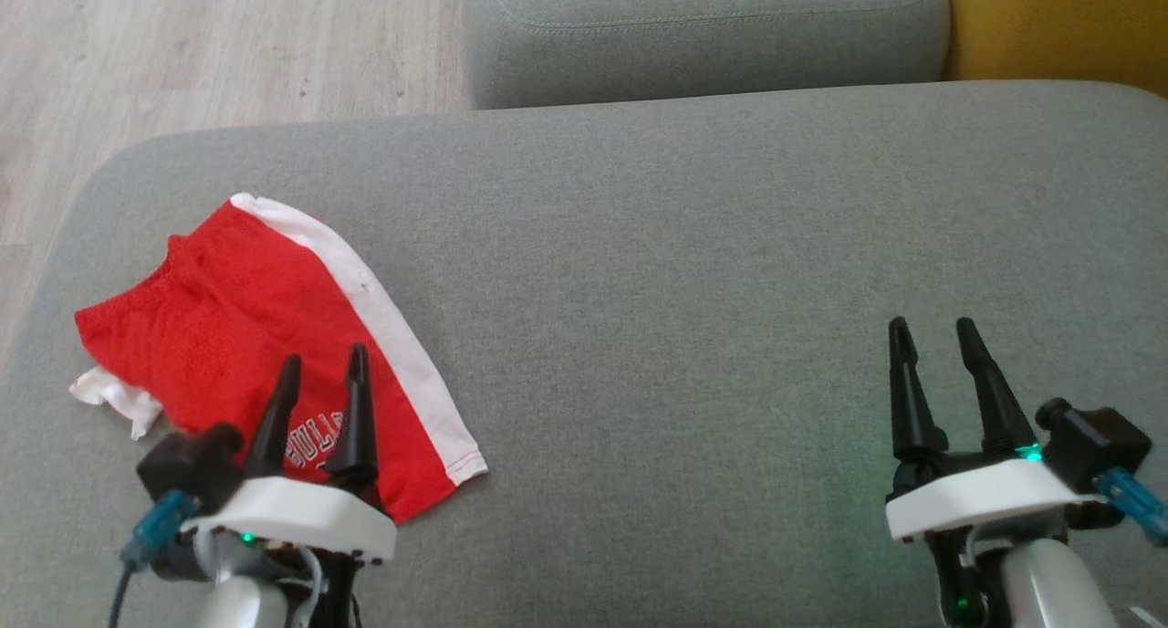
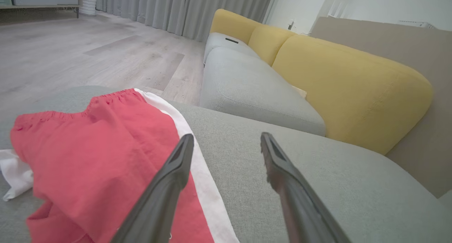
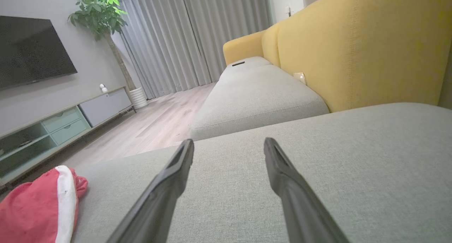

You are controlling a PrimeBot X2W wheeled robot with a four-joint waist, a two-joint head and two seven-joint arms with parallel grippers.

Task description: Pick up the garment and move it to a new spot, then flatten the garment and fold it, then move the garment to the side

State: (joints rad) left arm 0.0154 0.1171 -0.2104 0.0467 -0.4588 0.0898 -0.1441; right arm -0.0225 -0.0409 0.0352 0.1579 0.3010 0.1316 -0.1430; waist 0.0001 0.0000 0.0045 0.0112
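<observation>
We hold our left end effector [image 1: 325, 354] raised, jaws parted, pointing forward; our right end effector [image 1: 932, 325] sits well to its right, jaws likewise parted.

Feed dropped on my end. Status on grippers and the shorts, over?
Left gripper open, over the shorts. Right gripper open, over the cushion. Shorts unheld, on cushion's left end. Nothing in the way.

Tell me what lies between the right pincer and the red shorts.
Bare grey sofa cushion spans from red shorts to right pincer, per the head view.
</observation>
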